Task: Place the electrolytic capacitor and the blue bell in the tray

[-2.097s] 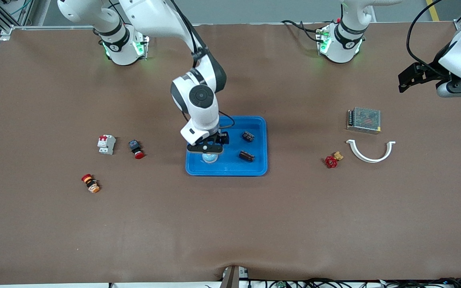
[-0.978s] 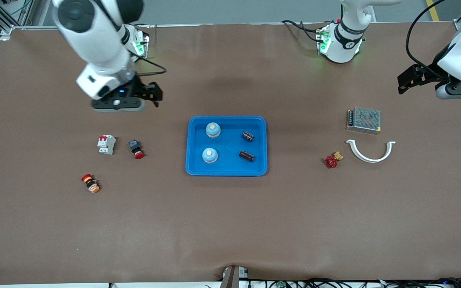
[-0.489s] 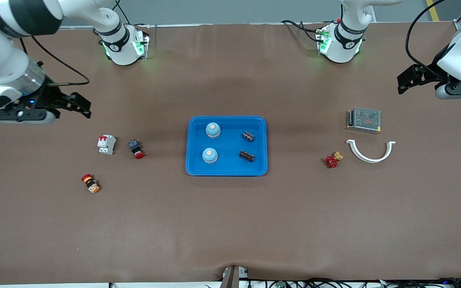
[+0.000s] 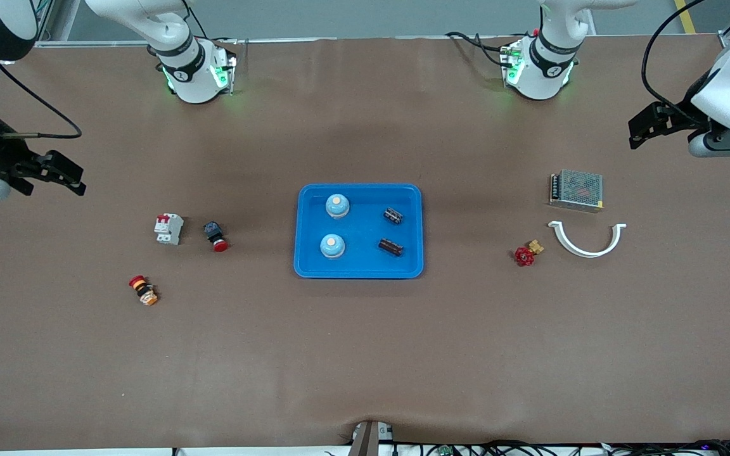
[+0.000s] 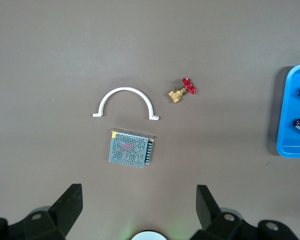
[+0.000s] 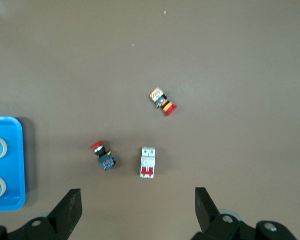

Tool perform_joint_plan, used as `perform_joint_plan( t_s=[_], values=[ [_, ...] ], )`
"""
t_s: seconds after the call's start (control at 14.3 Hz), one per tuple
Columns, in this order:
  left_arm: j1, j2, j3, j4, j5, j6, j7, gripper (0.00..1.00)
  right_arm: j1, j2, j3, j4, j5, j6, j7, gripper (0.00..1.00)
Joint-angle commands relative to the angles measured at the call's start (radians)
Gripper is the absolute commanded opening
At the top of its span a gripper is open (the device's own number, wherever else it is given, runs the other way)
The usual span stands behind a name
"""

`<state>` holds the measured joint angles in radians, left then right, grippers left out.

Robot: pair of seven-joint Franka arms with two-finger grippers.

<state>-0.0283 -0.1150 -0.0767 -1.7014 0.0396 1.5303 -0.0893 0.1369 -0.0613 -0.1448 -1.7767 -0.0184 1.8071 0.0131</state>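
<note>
I am seeing the blue tray (image 4: 358, 269) lying near the middle of the tabletop with four parts sitting inside it. Two blue bells (image 4: 337, 206) are standing along the side toward the right arm's end, and two dark capacitors (image 4: 391, 247) are lying along the side toward the left arm's end, all apart from each other.

The right gripper (image 4: 48, 171) is hanging with fingers spread and empty over the table edge at the right arm's end. Below its wrist camera I am looking at a white breaker (image 6: 148, 162), a red push button (image 6: 103, 155) and a striped button (image 6: 163, 101).

The left gripper (image 4: 653, 123) is hovering, fingers spread and holding nothing, over the left arm's end of the table, above a mesh power supply (image 5: 131, 148), a white curved clip (image 5: 126, 100) and a red-handled valve (image 5: 182, 91).
</note>
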Motion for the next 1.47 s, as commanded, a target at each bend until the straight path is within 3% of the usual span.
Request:
perform_joint_plan(
  t_s=[0.0, 0.14, 0.35, 0.56, 0.84, 1.4],
  values=[
    [-0.007, 0.001, 0.0, 0.003, 0.006, 0.005, -0.01, 1.0, -0.062, 0.098, 0.054, 0.149, 0.0, -0.061, -0.01, 1.0],
    [-0.007, 0.001, 0.0, 0.003, 0.006, 0.005, -0.01, 1.0, -0.088, 0.11, 0.066, 0.178, 0.002, -0.081, -0.01, 1.0],
    [-0.008, 0.001, -0.002, 0.003, 0.006, 0.005, -0.01, 1.0, -0.222, 0.104, 0.22, 0.175, 0.0, -0.122, -0.008, 1.0],
    [-0.009, 0.001, -0.002, 0.003, 0.006, 0.005, -0.01, 1.0, -0.211, 0.081, 0.214, 0.169, 0.0, -0.159, 0.004, 1.0],
    [-0.009, 0.001, -0.002, 0.005, 0.006, 0.005, -0.01, 1.0, -0.12, 0.046, 0.116, 0.132, 0.003, -0.146, 0.005, 1.0],
    [0.001, 0.008, 0.002, 0.034, 0.005, 0.002, 0.009, 1.0, -0.132, 0.063, 0.116, 0.206, 0.003, -0.158, -0.007, 1.0]
  ],
)
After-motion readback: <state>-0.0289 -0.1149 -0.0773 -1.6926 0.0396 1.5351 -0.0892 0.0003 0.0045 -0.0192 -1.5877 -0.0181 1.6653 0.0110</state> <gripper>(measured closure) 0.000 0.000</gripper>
